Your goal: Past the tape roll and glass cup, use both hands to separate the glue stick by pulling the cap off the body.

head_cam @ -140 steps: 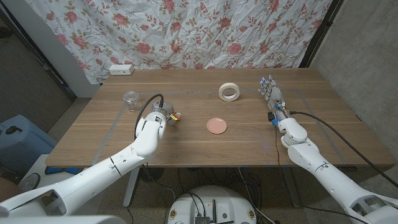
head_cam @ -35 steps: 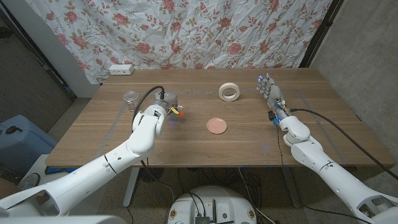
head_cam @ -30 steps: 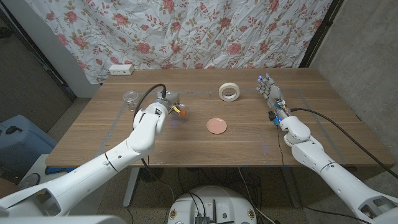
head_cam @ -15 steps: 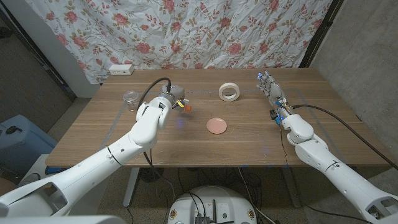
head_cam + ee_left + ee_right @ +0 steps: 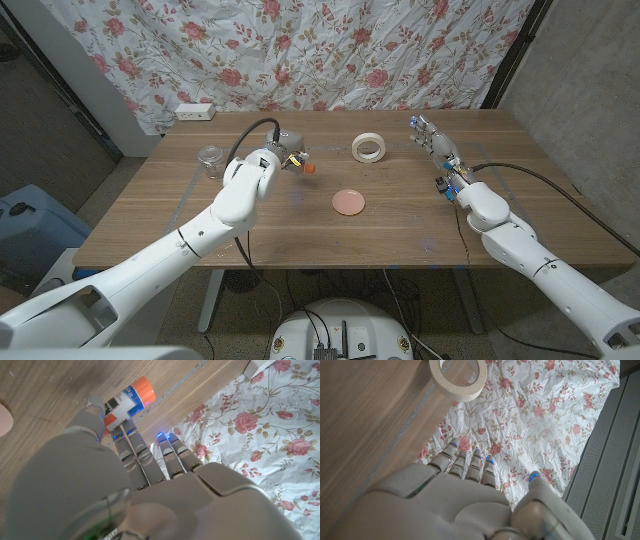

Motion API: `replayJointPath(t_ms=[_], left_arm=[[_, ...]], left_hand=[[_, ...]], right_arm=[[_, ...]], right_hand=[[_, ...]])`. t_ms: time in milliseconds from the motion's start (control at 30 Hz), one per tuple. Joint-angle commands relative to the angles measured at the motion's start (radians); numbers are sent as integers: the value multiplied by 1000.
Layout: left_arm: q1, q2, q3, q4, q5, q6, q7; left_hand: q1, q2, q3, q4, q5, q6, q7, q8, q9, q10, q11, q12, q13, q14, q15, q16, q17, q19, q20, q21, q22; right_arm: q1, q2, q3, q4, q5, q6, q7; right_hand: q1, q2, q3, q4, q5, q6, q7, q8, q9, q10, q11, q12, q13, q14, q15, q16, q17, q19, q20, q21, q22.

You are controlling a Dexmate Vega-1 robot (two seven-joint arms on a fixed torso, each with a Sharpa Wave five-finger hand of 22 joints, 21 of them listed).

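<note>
One white glue stick with an orange cap [image 5: 303,165] sits left of centre, gripped in the left hand [image 5: 283,153]. The right hand [image 5: 437,143], upper right, holds nothing, fingers spread. One cream tape roll [image 5: 368,148], one clear glass cup [image 5: 211,160], one small pink disc [image 5: 349,202] lie on the wooden table [image 5: 400,225].

The glue stick [image 5: 303,165], white body with orange cap still on, is held above the bench by the left hand [image 5: 283,148].
</note>
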Motion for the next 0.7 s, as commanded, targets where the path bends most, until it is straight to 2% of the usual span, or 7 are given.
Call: replayJointPath(t_ms=[33,267,533,667,700], left_arm=[[-19,-13,6,7,-53,-12,44],[-42,-27,20,22,-87,-17,46],[-67,-47,35,46,-126,-27,100],[-73,-58,40,52,-151,-22,121],[-75,-61,39,55,-162,-24,128]], left_hand=[[7,11,-1,1,7,15,2,3,8,19,-5,3,4,10,-147,-2,1,-2,-83,-3,0],[8,13,-3,2,7,17,1,0,8,23,-5,3,5,11,-146,-1,1,1,-81,-2,0],[8,15,-7,3,7,16,0,-4,9,25,-5,2,5,16,-140,0,1,1,-76,-2,0],[7,16,-8,4,7,16,3,-6,9,26,-5,2,5,19,-138,0,1,0,-74,-3,0],[7,17,-8,4,7,16,3,-6,9,26,-5,2,5,19,-138,0,1,0,-74,-3,0]], right_arm=[[-29,-46,-1,-58,-71,-8,-23],[-33,-72,-5,-82,-101,-18,-14],[-28,-89,-18,-88,-130,-15,8],[-30,-101,-20,-104,-178,-17,-11],[-30,-103,-21,-104,-190,-13,-16]], right_hand=[[8,-6,1,-10,-7,-1,-7,-3,3,12,1,10,3,0,3,4,-1,1,-2,6,2],[23,-12,5,-27,-9,-2,-11,-2,3,14,0,11,4,-1,1,3,-3,2,-3,6,2],[44,-30,6,-57,-14,-52,-50,-16,3,-5,3,4,5,-10,5,2,-5,2,-4,5,2],[49,-34,6,-64,-15,-60,-54,-16,3,-9,0,3,5,-13,4,1,-5,2,-3,5,2],[55,-38,6,-71,-16,-68,-58,-16,3,-14,-4,2,6,-14,2,1,-5,2,-3,5,2]])
